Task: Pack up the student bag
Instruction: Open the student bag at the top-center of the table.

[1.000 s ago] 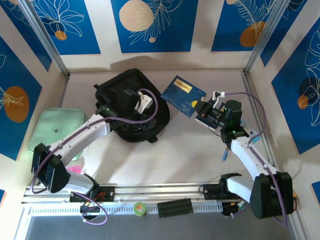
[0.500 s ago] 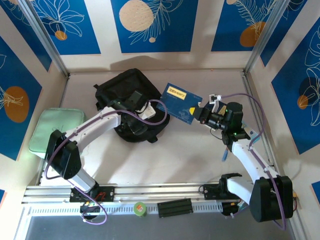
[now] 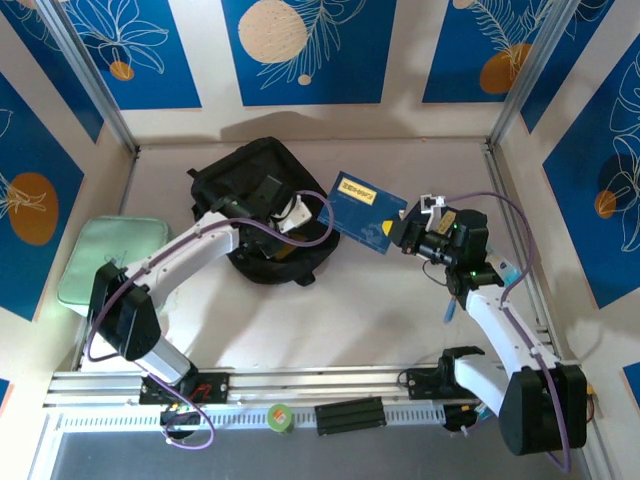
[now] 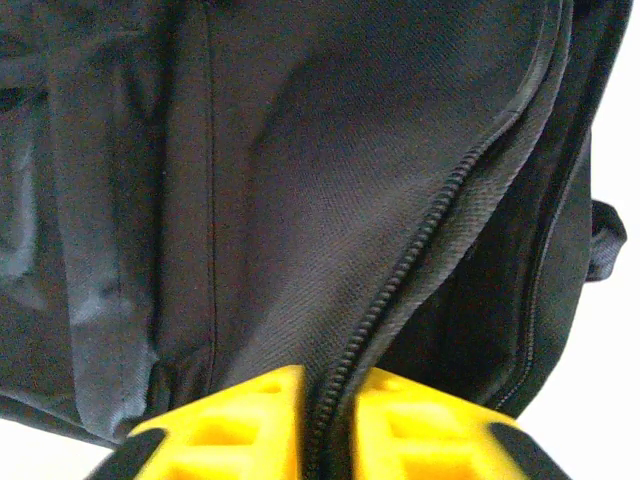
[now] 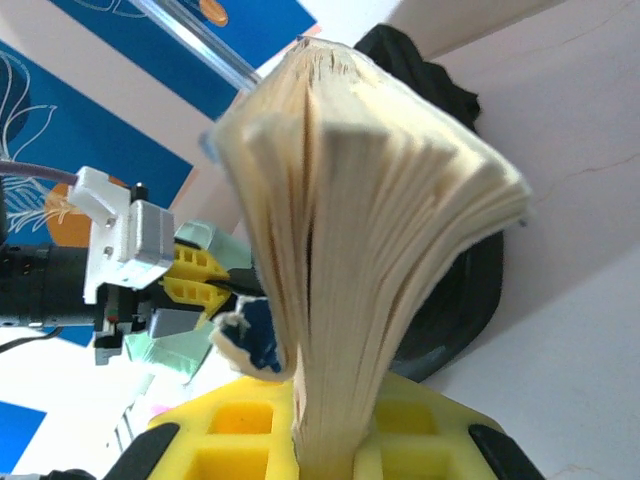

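The left gripper (image 4: 325,435) jaws pinch the black fabric backpack (image 4: 300,180) by its zipper edge; the right gripper (image 5: 330,440) jaws clamp a thick blue-covered paper book (image 5: 380,200).

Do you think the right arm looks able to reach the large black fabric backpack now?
Probably yes: the right gripper, shut on a blue paperback book, hangs beside the backpack, nothing between them.
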Action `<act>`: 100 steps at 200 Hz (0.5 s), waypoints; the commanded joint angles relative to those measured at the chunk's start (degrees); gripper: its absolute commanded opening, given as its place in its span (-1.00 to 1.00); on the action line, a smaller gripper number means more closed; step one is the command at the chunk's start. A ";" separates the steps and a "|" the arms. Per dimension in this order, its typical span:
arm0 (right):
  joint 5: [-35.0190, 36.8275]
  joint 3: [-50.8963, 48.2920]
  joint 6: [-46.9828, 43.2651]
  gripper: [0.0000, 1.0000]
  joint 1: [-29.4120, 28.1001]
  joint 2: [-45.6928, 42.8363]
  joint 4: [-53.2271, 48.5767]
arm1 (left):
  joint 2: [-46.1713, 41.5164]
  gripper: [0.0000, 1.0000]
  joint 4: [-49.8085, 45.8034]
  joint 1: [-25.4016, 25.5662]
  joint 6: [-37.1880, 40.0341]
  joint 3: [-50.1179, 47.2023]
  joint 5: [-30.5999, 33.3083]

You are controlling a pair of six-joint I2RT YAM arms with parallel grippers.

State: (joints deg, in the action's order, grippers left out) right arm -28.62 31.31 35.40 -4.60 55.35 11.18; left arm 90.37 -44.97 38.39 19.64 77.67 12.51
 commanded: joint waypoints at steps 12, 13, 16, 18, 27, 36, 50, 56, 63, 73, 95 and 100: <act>5.36 -0.08 0.18 -0.97 1.07 -4.70 -3.67 | -2.20 -0.84 1.01 0.17 -1.30 1.87 1.26; 5.48 -0.09 0.19 -0.97 1.08 -4.85 -3.91 | -2.25 -0.86 1.06 0.13 -1.33 1.87 1.32; 5.82 -0.07 0.31 -0.97 1.16 -5.20 -4.31 | -2.29 -0.92 1.27 0.14 -1.40 1.94 1.37; 6.02 -0.08 0.36 -0.97 1.26 -5.48 -4.63 | -2.37 -0.96 1.39 0.16 -1.52 1.95 1.42; 7.13 -0.13 0.72 -0.97 1.26 -6.73 -6.08 | -2.60 -1.00 2.30 0.17 -2.31 2.12 2.43; 8.62 -0.28 1.22 -0.97 1.39 -8.07 -7.84 | -2.98 -1.00 3.23 0.17 -3.16 2.34 3.68; 11.65 -0.35 2.84 -0.97 1.57 -10.34 -11.69 | -3.46 -1.00 5.07 0.15 -5.90 3.01 6.75; 12.77 -0.16 4.35 -0.97 1.80 -11.21 -13.65 | -3.63 -1.00 6.12 0.18 -7.58 3.41 8.26; 13.14 0.51 6.38 -0.97 2.11 -12.03 -16.04 | -3.78 -1.00 7.04 0.12 -9.49 3.96 9.38; 12.94 2.05 9.49 -0.97 2.22 -12.65 -19.67 | -4.26 -1.00 8.35 0.14 -11.99 4.74 11.57; 10.00 4.08 15.83 -0.97 1.98 -12.22 -24.23 | -6.32 -1.00 13.52 0.17 -15.29 4.57 14.64; 9.25 4.20 17.41 -0.97 1.88 -11.97 -24.71 | -6.98 -1.00 15.30 0.16 -15.57 4.21 14.85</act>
State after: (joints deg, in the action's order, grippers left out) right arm -17.74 32.32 44.14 -2.55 43.59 -7.27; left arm 87.72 -38.70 38.37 9.61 79.88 21.91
